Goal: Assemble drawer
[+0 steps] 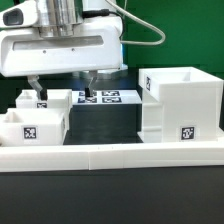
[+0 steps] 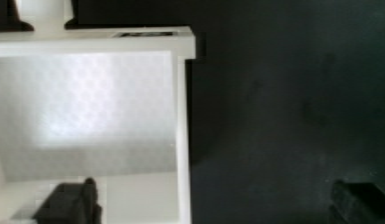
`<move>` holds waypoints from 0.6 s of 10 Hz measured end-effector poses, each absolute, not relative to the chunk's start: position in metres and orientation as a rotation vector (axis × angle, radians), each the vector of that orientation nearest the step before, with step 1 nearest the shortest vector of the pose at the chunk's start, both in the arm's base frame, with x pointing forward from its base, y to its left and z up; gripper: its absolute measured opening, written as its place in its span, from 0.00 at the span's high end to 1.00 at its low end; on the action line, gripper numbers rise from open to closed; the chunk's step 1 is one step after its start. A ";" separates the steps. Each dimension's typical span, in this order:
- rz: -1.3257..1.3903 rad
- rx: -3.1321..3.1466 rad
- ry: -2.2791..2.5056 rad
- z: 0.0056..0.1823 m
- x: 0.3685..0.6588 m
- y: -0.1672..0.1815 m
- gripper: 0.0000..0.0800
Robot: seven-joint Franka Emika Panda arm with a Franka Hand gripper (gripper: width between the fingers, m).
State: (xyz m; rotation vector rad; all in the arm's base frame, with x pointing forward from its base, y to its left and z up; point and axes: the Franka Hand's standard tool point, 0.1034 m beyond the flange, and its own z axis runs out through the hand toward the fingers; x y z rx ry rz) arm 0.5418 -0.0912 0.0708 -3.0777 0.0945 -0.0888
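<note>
The drawer's tall white housing (image 1: pixel 180 105) stands at the exterior view's right, with a tag on its front. Two smaller white trays stand at the left: a back tray (image 1: pixel 52 101) and a front tray (image 1: pixel 30 127) with a tag. My gripper (image 1: pixel 63 90) hangs low over the front tray, open and empty. One finger (image 1: pixel 36 95) is over the tray's inside, the other (image 1: pixel 90 84) outside its right wall. In the wrist view the tray (image 2: pixel 91 100) shows its open inside and a knob (image 2: pixel 47 10). My gripper (image 2: pixel 215 205) straddles the tray's side wall, with one finger (image 2: pixel 68 200) inside it.
The marker board (image 1: pixel 108 98) lies flat on the dark table between the trays and the housing. A low white border wall (image 1: pixel 110 155) runs along the front. A green backdrop is behind.
</note>
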 end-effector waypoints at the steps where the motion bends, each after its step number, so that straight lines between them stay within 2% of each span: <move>1: -0.076 -3.076 0.091 0.069 0.540 -0.092 0.19; 2: -0.045 -3.071 0.100 0.064 0.537 -0.095 0.19; 6: -0.024 -3.097 0.116 0.028 0.525 -0.106 0.19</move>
